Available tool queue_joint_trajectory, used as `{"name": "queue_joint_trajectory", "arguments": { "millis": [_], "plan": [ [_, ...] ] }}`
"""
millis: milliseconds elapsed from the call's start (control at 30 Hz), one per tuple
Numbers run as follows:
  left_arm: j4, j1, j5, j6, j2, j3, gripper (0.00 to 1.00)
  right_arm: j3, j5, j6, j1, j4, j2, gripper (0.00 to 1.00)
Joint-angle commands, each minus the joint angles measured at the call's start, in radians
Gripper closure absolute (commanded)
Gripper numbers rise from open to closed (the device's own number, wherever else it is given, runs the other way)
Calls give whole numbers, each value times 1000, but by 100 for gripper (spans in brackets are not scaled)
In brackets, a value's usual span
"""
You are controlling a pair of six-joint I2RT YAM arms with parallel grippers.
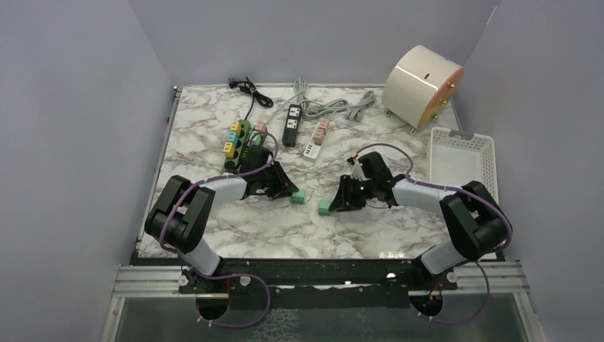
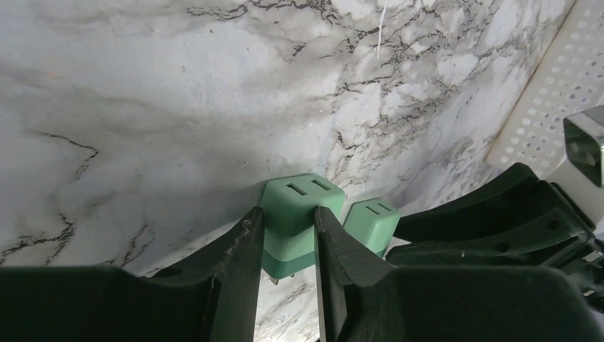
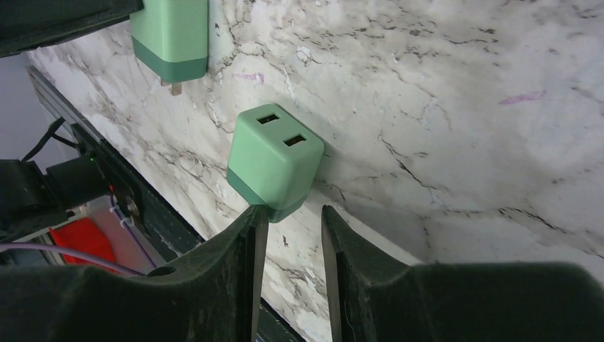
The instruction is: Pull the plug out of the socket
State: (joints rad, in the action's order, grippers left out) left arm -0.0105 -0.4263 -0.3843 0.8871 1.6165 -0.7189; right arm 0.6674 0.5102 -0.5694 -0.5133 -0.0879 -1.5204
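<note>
Evidently, in the top view, the pulling itself is judged to be done for two pieces. A green plug (image 1: 298,197) and a second green plug (image 1: 325,206) are seen lying loose on the marble table (image 1: 285,235) between the arms. Both are well apart from the green power strip (image 1: 238,146) at the back, where other plugs are seated. The left gripper (image 1: 288,192) is set at the first, the right gripper (image 1: 336,203) at the second.

In the left wrist view, the green plug (image 2: 303,203) is pinched at its darker base between the fingers, with its slots facing away and a bare prong shown beneath. A lift clear of the table is judged to be called for next, without the neighbour just beside being knocked.

In the right wrist view, the fingers are held apart on nothing. The second green plug (image 3: 274,160) lies just ahead of one tip, outside the gap.
</note>
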Motion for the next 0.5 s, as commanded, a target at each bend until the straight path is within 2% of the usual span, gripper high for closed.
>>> {"name": "queue_joint_trajectory", "arguments": {
  "millis": [0,267,467],
  "plan": [
    [97,1,108,75,7,81,72,5,15,-38,-30,94,-34,62],
    [97,1,116,78,-13,96,74,68,1,-83,-38,144,-126,64],
    [83,1,106,53,-7,78,74,158,21,-41,-38,148,-218,64]
  ]
}}
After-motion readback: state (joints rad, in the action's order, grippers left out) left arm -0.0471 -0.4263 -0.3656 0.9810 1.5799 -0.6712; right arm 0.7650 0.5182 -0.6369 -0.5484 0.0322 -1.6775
